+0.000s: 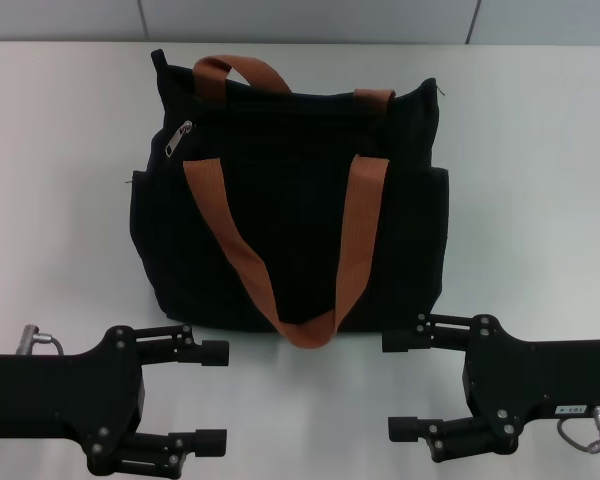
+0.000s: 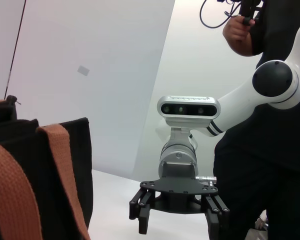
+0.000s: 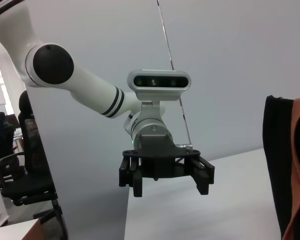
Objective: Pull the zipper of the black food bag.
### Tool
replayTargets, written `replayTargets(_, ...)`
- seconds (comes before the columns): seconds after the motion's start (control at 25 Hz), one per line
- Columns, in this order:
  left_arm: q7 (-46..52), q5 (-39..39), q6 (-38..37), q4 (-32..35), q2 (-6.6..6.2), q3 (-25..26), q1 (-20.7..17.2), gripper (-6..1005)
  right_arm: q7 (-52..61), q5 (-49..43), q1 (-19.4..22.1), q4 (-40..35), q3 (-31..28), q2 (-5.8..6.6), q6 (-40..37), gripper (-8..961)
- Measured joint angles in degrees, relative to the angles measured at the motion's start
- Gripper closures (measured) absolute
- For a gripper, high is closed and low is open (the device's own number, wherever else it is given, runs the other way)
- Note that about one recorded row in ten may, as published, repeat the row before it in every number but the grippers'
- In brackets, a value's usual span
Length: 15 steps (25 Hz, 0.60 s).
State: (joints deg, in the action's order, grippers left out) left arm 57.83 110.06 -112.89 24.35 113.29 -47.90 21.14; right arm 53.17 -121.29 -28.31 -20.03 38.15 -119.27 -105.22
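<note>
The black food bag (image 1: 290, 190) lies on the white worktop (image 1: 540, 180), centred between the two arms and farther out than both. From the head view its zipper (image 1: 183, 131) shows as a small silver tab near the bag's far-left corner, with one orange-brown strap (image 1: 280, 255) looping down the front toward the near edge and a second strap (image 1: 242, 70) arching over the far edge. Only this view shows the tab. The left claw (image 1: 212, 395) sits low at the near left, its fingers spread apart and holding nothing; the right claw (image 1: 400, 385) mirrors it at the near right, also spread and empty. Neither touches the bag. The left wrist view shows the right claw (image 2: 176, 225) across the worktop and a person (image 2: 270, 125) in dark clothing behind it. The right wrist view shows the left claw (image 3: 167, 185) and an office chair (image 3: 25, 185) beyond
</note>
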Motion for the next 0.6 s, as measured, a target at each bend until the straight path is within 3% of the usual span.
replayTargets(0.6, 0.6, 0.0, 0.0, 0.0, -0.09, 0.0, 0.5, 215, 0.0, 0.0, 0.3, 0.0, 0.0, 0.09, 0.0, 134)
